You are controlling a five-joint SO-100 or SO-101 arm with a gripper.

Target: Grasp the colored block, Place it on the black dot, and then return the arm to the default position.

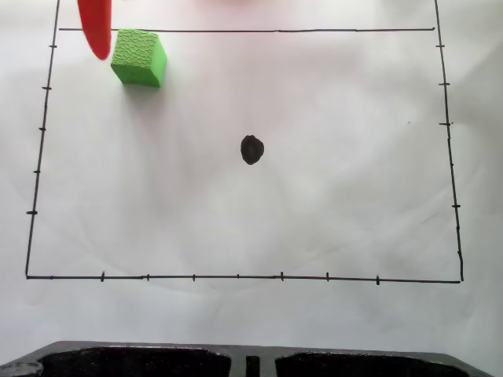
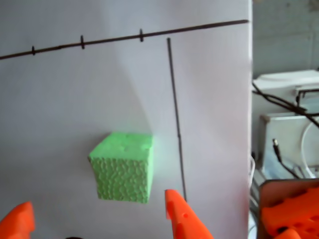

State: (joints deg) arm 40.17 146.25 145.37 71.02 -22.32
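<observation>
1. The colored block (image 1: 139,56) sits on the white paper (image 1: 330,204) at about 10 o'clock from the black dot (image 1: 251,149), well apart from it.
2. In the wrist view, the pincer (image 2: 97,214) is spread, its orange fingertips (image 2: 174,201) flanking the block's (image 2: 124,169) near side without touching.
3. In the fixed view, one finger (image 1: 97,27) hangs just beside the block, at its 9 o'clock.

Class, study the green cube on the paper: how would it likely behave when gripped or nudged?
The colored block looks bumpy and foam-like, so it is probably light and may squash slightly. That rough surface should resist slipping. Its flat faces suggest it would slide rather than roll on the paper.
</observation>
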